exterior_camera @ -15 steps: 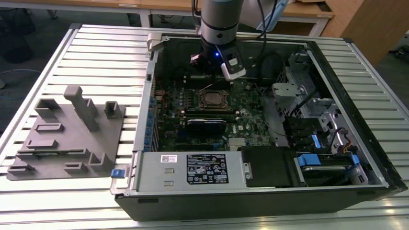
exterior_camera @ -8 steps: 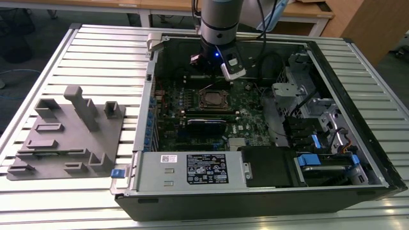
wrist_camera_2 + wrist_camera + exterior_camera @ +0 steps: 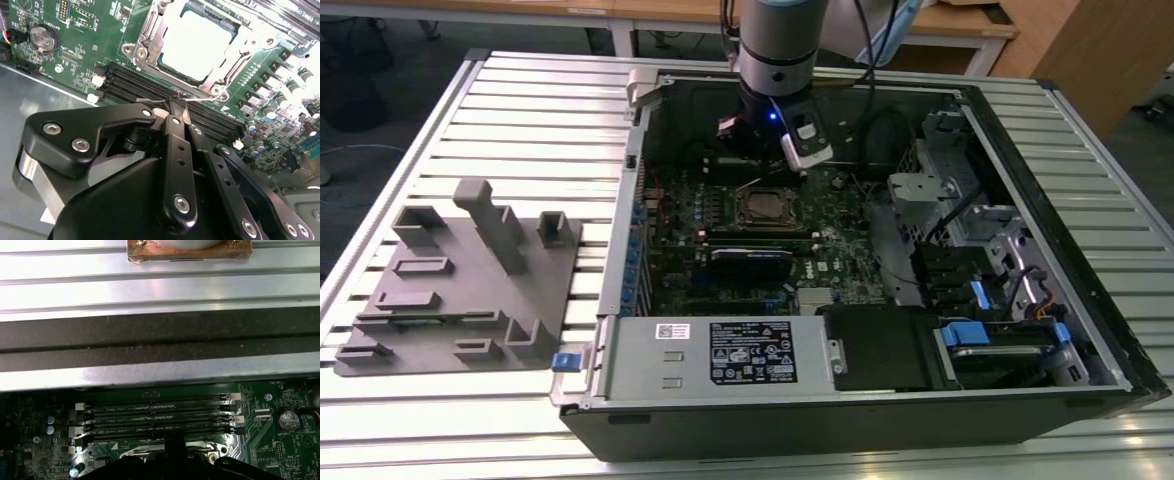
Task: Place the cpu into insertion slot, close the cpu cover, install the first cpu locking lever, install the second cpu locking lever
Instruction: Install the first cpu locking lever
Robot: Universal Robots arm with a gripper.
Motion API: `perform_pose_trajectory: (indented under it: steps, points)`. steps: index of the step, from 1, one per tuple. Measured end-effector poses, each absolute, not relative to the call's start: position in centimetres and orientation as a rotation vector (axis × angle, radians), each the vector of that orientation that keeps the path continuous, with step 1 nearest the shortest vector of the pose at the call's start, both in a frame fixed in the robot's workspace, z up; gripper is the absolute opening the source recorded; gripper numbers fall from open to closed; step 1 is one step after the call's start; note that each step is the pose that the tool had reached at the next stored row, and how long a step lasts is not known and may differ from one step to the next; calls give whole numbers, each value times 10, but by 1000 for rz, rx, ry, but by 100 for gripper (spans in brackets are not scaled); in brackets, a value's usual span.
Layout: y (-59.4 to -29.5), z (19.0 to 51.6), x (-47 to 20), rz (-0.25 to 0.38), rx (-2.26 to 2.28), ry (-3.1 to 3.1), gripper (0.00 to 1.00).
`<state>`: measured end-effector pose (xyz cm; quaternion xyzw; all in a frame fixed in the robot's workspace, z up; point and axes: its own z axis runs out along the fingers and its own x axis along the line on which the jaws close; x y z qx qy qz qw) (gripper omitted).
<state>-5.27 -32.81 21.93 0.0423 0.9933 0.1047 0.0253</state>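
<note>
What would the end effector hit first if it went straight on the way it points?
Likely the thin silvery rod crossing right at the tip of the end effector, then the black memory slots under it, beside the cpu cover. Depth is unclear in the second wrist view.

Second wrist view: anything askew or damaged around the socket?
Nothing stands out. The cpu lies flat in the window of the cpu cover, which sits square on the insertion slot; the tool hangs by its edge.
</note>
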Motion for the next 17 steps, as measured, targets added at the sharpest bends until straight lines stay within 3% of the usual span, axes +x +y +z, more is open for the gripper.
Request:
perform_pose_trajectory:
  steps: [17]
  points:
    - [-318,214,-49,256,131,3075,11]
